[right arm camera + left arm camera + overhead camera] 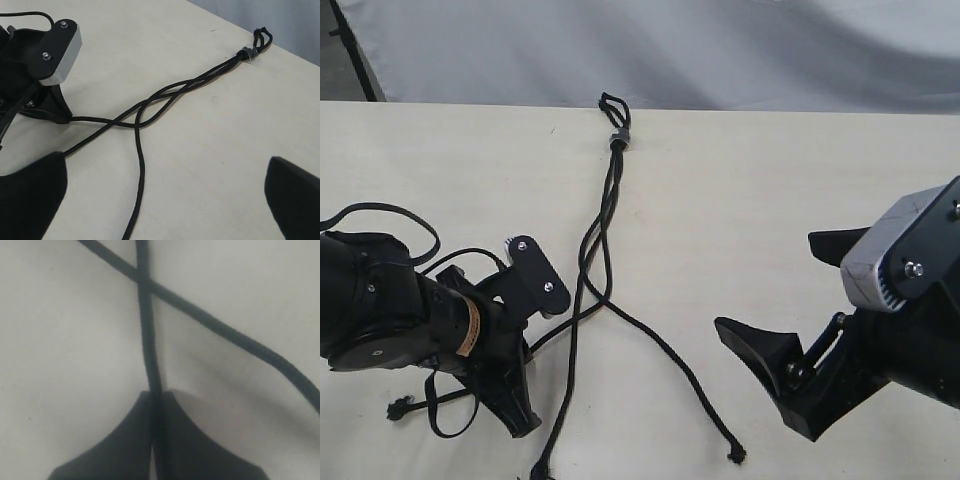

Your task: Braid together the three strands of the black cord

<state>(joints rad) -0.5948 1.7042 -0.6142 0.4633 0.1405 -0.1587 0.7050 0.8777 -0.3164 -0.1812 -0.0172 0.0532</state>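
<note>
Three strands of the black cord are fanning out across the counter from the grey band near its far edge. My left end effector is pinching one strand tight, the middle strand is lying loose, and the right strand is trailing toward my right end effector, which is gaping wide and empty. I'm judging the cord light, limp and slippery, so I'm favouring a mid-strand grip over the frayed tip.

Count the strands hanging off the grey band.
3 strands: right strand trailing free, middle strand lying loose, left strand pinched in the left end effector.
</note>
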